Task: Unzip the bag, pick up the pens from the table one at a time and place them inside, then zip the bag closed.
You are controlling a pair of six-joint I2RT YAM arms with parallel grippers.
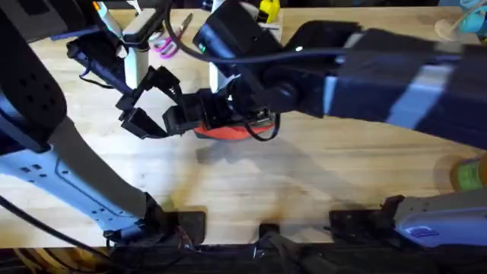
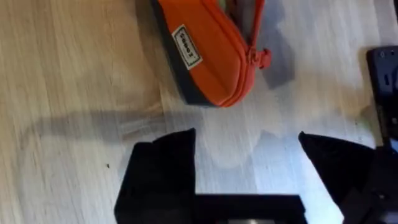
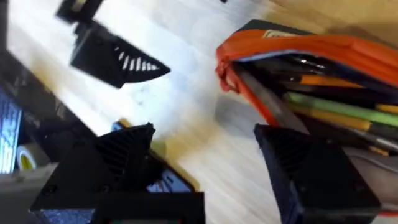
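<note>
The orange-red bag point(image 1: 228, 131) lies on the table point(image 1: 304, 190) at mid-centre, largely under my right arm. In the right wrist view the bag point(image 3: 292, 46) is unzipped and gaping, with a light green pen point(image 3: 336, 107) and a dark pen point(image 3: 267, 93) lying inside among other slim items. My right gripper point(image 3: 211, 168) is open at the bag's open end, one finger point(image 3: 311, 168) above its mouth. My left gripper point(image 1: 156, 106) is open to the left of the bag, holding nothing. The left wrist view shows the bag point(image 2: 205, 50) and its zipper pull point(image 2: 261, 59) beyond the left gripper point(image 2: 249, 155).
Pink-handled scissors point(image 1: 163, 47) lie at the back left. A yellow object point(image 1: 268, 9) stands at the back edge and a green item point(image 1: 468, 175) sits at the far right. Bare wood stretches in front of the bag.
</note>
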